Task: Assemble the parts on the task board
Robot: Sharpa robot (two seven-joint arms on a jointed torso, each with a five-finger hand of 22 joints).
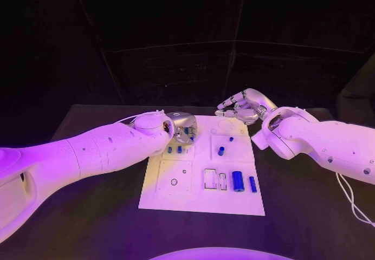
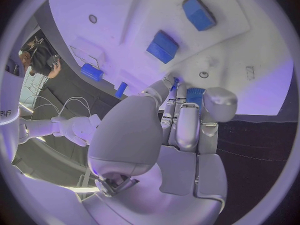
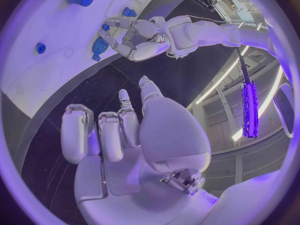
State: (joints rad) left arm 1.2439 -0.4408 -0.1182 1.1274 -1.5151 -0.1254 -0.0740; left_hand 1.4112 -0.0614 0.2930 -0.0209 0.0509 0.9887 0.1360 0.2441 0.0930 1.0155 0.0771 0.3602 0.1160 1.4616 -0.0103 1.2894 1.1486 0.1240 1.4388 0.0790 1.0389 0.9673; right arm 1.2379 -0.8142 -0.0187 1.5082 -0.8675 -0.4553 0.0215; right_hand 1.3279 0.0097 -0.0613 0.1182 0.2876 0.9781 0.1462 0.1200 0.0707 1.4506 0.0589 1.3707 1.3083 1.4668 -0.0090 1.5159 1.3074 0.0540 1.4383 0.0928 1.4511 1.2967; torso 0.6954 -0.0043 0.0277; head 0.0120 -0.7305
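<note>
My left hand (image 1: pixel 181 128) pinches a small blue part (image 2: pixel 175 83) at its fingertips, low over the far left corner of the task board (image 1: pixel 199 199). My right hand (image 1: pixel 244 106) hovers beyond the board's far edge, fingers loosely curled, holding nothing. The thin grip could let the part tilt and jam. Its long axis seems to point down at the board.

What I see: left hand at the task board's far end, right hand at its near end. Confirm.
Not quite: the head view shows the right hand at the task board's far end too. The left hand is as stated.
</note>
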